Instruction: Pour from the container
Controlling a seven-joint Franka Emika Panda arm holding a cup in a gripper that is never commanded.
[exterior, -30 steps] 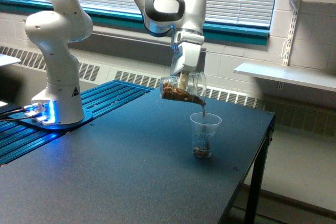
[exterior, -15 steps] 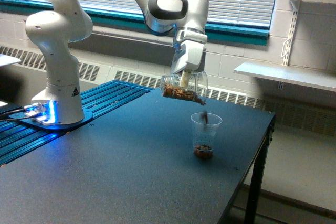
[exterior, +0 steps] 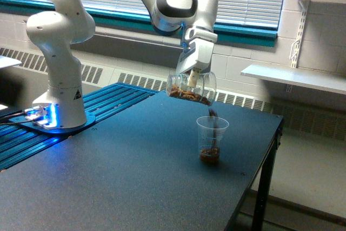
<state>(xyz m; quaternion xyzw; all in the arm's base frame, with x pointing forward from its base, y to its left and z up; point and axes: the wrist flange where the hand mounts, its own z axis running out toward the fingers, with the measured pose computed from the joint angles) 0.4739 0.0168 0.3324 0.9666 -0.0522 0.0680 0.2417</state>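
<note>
The gripper [exterior: 191, 81] clamps the container [exterior: 191, 89], a clear tumbler held tipped almost on its side above the dark table [exterior: 108, 177], mouth toward the exterior view's right. Brown material lies along its lower wall and spills from the rim into the slimmer clear cup [exterior: 211, 139] standing upright just below, its bottom holding a brown layer

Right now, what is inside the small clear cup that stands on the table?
The clear cup holds a low layer of brown material at its bottom, and more is falling in from the tilted container above. What the material is cannot be seen.
</note>
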